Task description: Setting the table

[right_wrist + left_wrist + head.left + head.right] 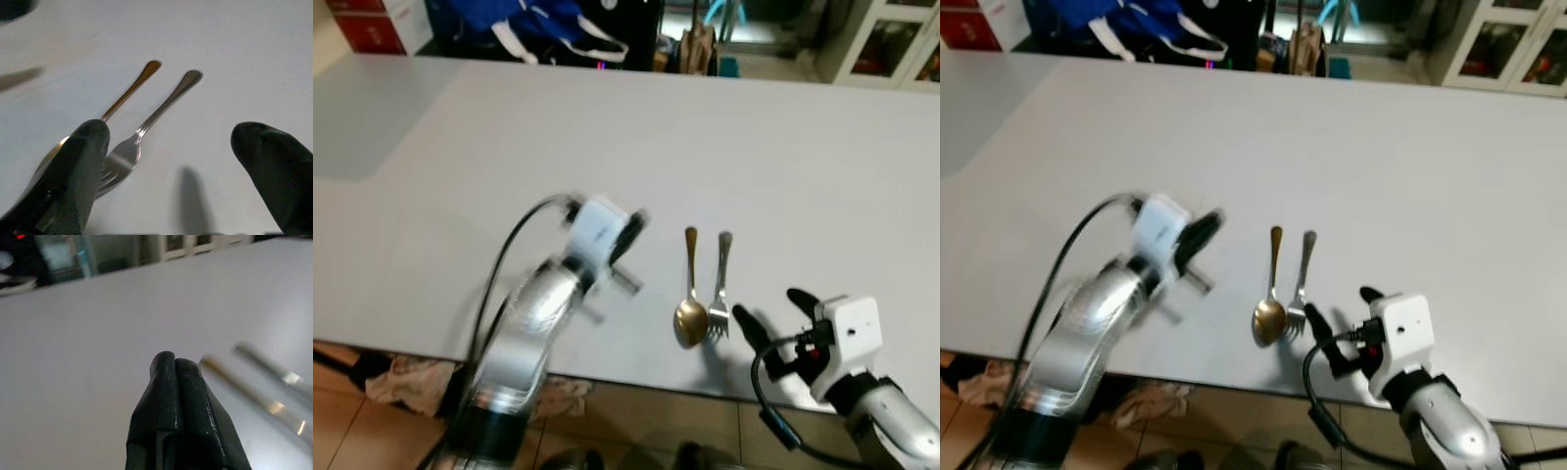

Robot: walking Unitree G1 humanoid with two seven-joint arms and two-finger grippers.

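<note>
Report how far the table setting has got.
Done: a spoon and a fork lie side by side near the table's front edge. In hand: nothing; the right gripper hovers open beside the fork, and the left gripper is shut, holding nothing, beside the spoon. Left: any plates or glasses.

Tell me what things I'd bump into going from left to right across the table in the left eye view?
left gripper → gold spoon → silver fork → right gripper, all over the white table.
</note>
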